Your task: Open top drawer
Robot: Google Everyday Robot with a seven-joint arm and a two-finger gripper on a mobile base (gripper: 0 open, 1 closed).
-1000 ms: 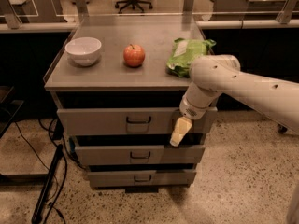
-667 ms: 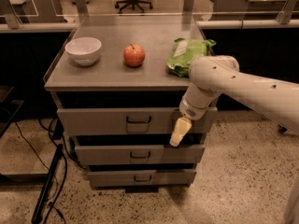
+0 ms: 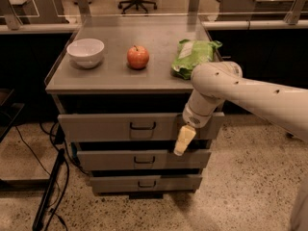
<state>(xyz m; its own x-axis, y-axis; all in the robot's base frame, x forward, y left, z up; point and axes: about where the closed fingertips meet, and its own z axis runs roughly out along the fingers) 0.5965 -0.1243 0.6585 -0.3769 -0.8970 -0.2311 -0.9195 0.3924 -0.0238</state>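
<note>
One gripper (image 3: 184,139) before three drawers (image 3: 110,127), bowl (image 3: 85,52), apple (image 3: 138,57)

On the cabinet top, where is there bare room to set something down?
Bare: the back strip behind the white bowl, apple and green bag, plus the gaps between them on the cabinet top. Crowded: the right front corner, where the arm crosses by the bag; the gripper hangs below, before the top drawer.

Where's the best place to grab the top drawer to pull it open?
Its dark wire handle, centred on the front of the top drawer: a horizontal bar, the only graspable feature on that flat panel. Approach straight from the front. The gripper hangs right of the handle, slightly lower.
</note>
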